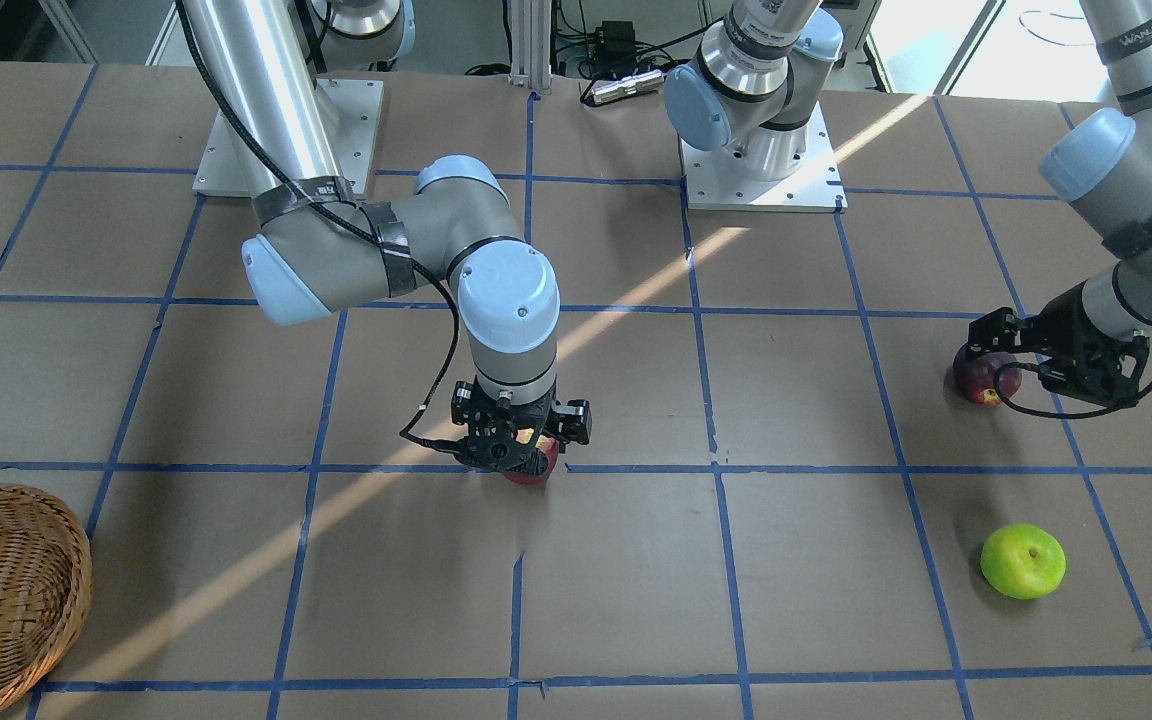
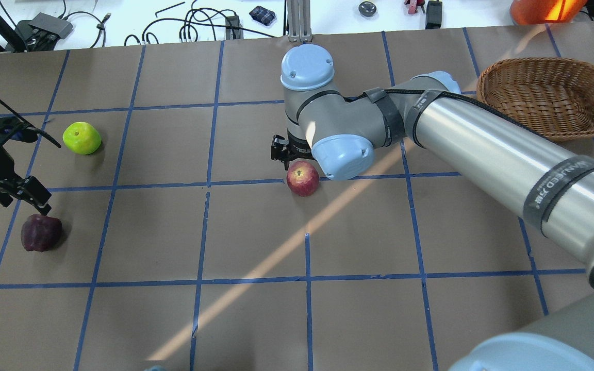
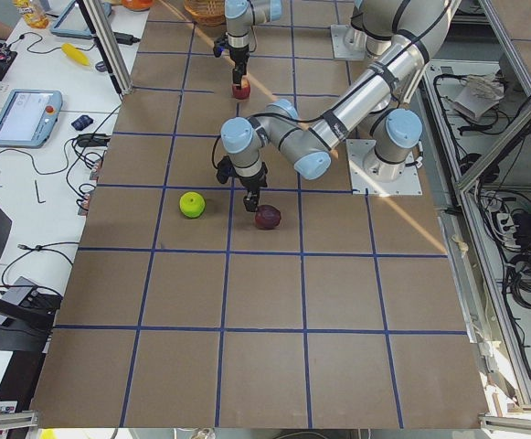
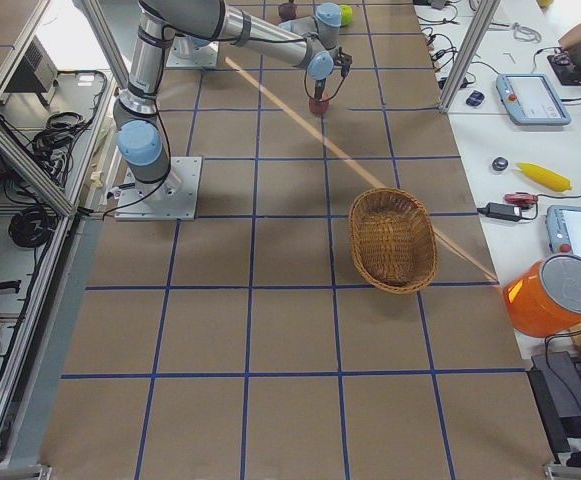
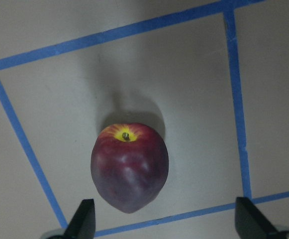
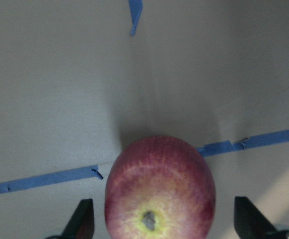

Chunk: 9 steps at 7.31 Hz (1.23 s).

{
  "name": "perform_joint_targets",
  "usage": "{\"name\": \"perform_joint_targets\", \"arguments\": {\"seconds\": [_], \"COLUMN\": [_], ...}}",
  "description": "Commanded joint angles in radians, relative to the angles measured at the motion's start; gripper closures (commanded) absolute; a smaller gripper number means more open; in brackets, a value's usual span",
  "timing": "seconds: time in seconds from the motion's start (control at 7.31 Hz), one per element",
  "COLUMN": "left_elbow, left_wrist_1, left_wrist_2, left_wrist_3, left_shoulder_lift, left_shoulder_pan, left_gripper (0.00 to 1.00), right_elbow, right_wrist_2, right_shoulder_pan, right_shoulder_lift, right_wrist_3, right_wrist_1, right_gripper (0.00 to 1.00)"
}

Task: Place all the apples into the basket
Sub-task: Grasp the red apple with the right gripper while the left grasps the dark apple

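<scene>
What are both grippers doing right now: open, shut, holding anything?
Left gripper: jaws open, holding nothing; maroon apple close in front, ungripped.
Right gripper: jaws open, either side of the red apple, not gripping it.

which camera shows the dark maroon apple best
The left wrist view: the maroon apple sits large and central, stem and yellow patch clear. Overhead shows it whole but small; front-facing, partly hidden; the side views, tiny.

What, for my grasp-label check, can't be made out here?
Front-facing view: the right end effector covers most of the red apple; the frame edge cuts off the basket.
Overhead view: the right arm hides that end effector's fingers.
Exterior right view: green apple too small for detail.
</scene>
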Motion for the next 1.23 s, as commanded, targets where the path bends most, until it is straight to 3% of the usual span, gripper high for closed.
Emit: {"name": "perform_joint_targets", "arguments": {"seconds": [0.0, 0.14, 0.27, 0.41, 0.68, 0.82, 0.96, 1.09], "left_elbow": [-0.027, -0.029, -0.029, -0.038, -0.061, -0.064, -0.060, -0.052], "left_wrist_1": [0.121, 0.131, 0.131, 0.122, 0.119, 0.102, 0.079, 0.076], "left_wrist_2": [0.025, 0.027, 0.025, 0.030, 0.068, 0.068, 0.073, 0.075], "left_wrist_3": [0.096, 0.096, 0.093, 0.089, 0.058, 0.050, 0.049, 0.047], "left_shoulder_lift": [-0.074, -0.106, -0.119, -0.133, -0.134, -0.116, -0.115, -0.110], "left_shoulder_pan": [0.012, 0.013, 0.016, 0.016, 0.016, 0.015, 0.012, 0.007], "left_gripper": [0.00, 0.00, 0.00, 0.00, 0.00, 0.27, 0.70, 0.93], "right_elbow": [0.003, 0.008, 0.002, 0.000, -0.005, -0.021, -0.046, -0.063], "right_wrist_2": [0.022, 0.009, 0.007, 0.007, 0.005, -0.002, -0.027, -0.048], "right_shoulder_pan": [0.001, 0.001, 0.000, 0.000, -0.014, -0.036, -0.096, -0.209], "right_shoulder_lift": [0.037, 0.046, 0.040, 0.036, -0.019, -0.084, -0.136, -0.164], "right_wrist_3": [0.002, 0.001, -0.001, -0.006, -0.016, -0.019, -0.076, -0.187], "right_wrist_1": [-0.020, -0.023, -0.019, -0.005, 0.006, 0.074, 0.148, 0.167], "right_gripper": [0.00, 0.05, 0.76, 1.00, 1.00, 1.00, 1.00, 1.00]}}
